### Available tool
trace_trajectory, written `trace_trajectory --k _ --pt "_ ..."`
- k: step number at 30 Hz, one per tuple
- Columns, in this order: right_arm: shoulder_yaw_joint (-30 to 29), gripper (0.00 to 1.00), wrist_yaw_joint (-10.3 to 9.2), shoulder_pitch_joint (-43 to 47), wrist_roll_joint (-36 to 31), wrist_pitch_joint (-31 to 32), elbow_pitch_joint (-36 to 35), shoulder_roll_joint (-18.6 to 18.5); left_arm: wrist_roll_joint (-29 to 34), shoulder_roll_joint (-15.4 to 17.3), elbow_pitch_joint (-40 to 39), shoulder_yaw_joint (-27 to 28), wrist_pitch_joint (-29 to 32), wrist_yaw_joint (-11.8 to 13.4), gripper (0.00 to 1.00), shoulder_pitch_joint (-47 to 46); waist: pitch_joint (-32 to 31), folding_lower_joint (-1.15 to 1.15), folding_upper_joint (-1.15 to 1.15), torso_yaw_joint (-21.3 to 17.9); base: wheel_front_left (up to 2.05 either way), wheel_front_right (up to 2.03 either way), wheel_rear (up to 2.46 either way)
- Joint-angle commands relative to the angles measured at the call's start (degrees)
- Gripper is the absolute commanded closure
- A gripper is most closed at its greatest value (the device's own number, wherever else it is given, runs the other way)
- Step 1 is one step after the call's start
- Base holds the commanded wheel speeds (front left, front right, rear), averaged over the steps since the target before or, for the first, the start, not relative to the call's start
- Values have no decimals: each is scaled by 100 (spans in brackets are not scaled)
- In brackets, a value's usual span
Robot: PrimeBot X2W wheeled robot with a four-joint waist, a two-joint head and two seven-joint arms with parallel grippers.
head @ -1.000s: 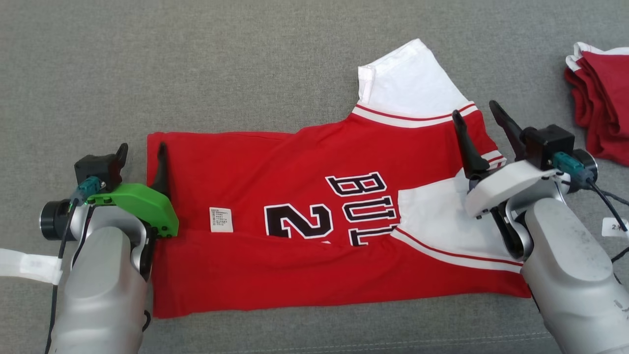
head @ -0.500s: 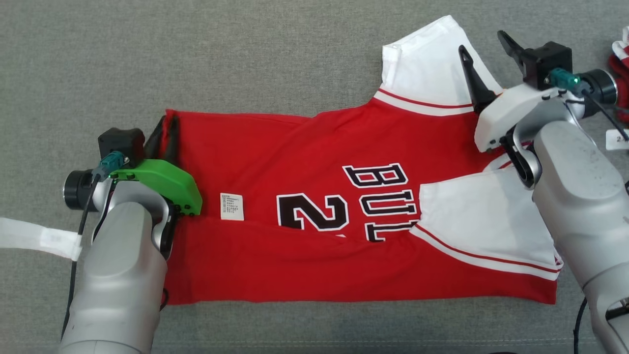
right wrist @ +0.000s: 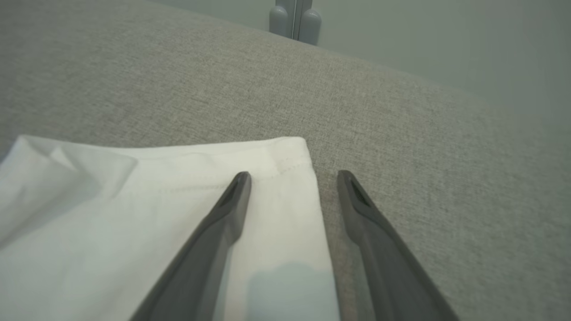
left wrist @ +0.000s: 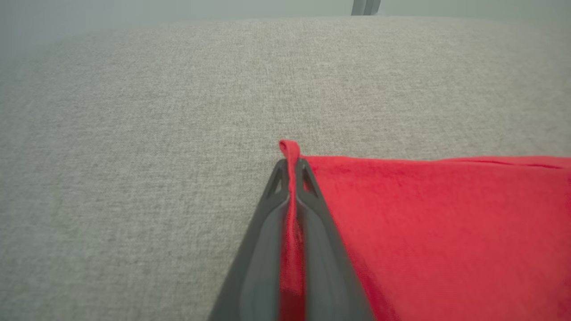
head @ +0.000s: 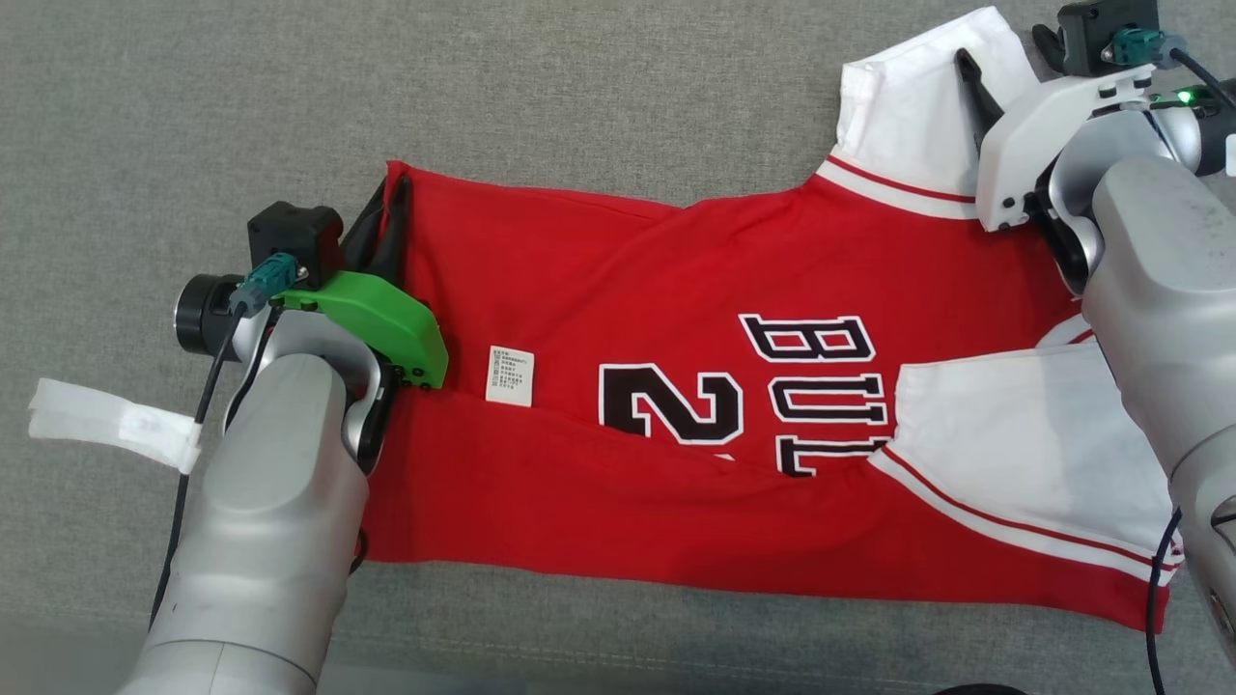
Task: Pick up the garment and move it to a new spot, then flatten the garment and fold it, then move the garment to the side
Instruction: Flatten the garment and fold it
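Note:
The garment (head: 676, 290) is a red jersey with white sleeves and black lettering, lying partly folded on the grey fabric surface (head: 579, 87). My left gripper (head: 386, 208) is shut on the garment's far left corner. In the left wrist view a fold of red cloth (left wrist: 292, 214) is pinched between the left gripper's (left wrist: 292, 167) closed fingers. My right gripper (head: 1009, 58) stands open over the far white sleeve (head: 908, 106). In the right wrist view one finger of the right gripper (right wrist: 294, 178) lies over the sleeve (right wrist: 134, 200) and the other is beside the sleeve's edge, over the grey surface.
A white label (head: 509, 375) is sewn near the jersey's left end. A strip of white tape (head: 106, 425) hangs from my left arm's cable. A grey post (right wrist: 294, 18) stands beyond the surface's far edge.
The left gripper has shut on the garment's left corner. The right gripper has moved from the shoulder up to the far sleeve. The head camera has shifted, and the red pile has left the picture.

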Motion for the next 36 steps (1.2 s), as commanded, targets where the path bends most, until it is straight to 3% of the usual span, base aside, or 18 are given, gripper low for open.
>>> trace_trajectory --k 1,2,14,27,36 --pt "17 72 -10 -43 -47 35 114 -37 -17 11 -26 -35 3 -16 100 -98 58 0 0 56 0 0 0" --pt "22 100 -10 -71 -59 1 170 -37 -27 8 -33 -57 3 -16 100 -102 64 0 0 65 0 0 0" --pt "15 100 -11 191 152 -917 -119 9 -61 218 -273 265 3 -16 100 413 -501 0 0 -228 0 0 0" --pt "201 100 -10 1964 799 -942 -2165 -344 -43 399 -797 405 3 -16 100 1218 -1402 0 0 -680 0 0 0" --pt "204 100 -10 3261 1146 -942 -2950 -499 -57 403 -1184 540 3 -16 100 1996 -1706 0 0 -744 0 0 0"
